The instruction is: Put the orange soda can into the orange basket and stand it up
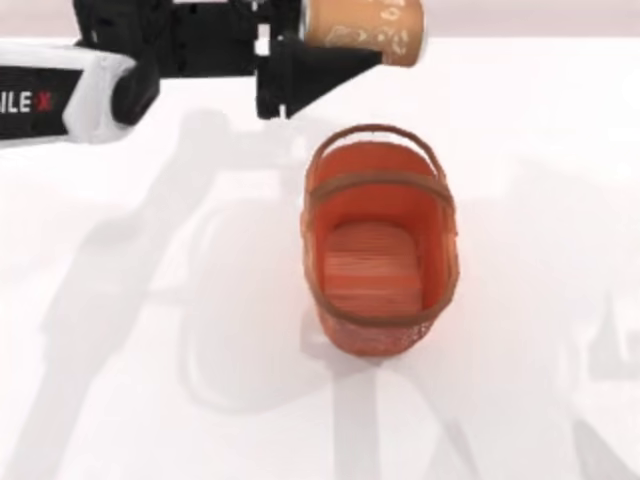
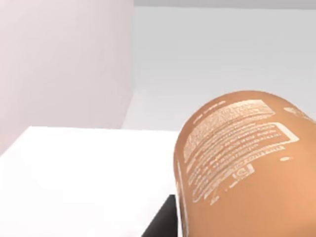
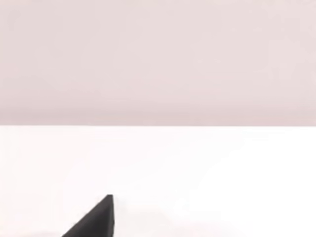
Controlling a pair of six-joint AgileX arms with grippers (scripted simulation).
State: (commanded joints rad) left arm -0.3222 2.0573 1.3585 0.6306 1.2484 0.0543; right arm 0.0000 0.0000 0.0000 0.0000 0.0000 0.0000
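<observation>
Filling the lower right of the left wrist view, the orange soda can [image 2: 247,168] is showing its tan side with white printed text, close against the lens. From above, the same orange soda can [image 1: 365,28] is lying on its side in the air at the far edge of the scene, its long axis running left to right. It is being gripped by the left pincer [image 1: 330,50], whose dark fingers [image 1: 310,75] are closing around it from the left. That arm is reaching in from the top view's upper left, with its white link over the worktop [image 1: 120,350].

Just nearer than the can, and lower, the orange basket [image 1: 440,200] is standing upright on the worktop near the middle, its two brown handles arching over the far end and its ribbed floor lying bare. The can is hanging beyond the basket's far rim, not inside it.

In the right wrist view only a dark fingertip [image 3: 96,219] of the right pincer is showing above the white worktop; whether it is open or closed cannot be told.
</observation>
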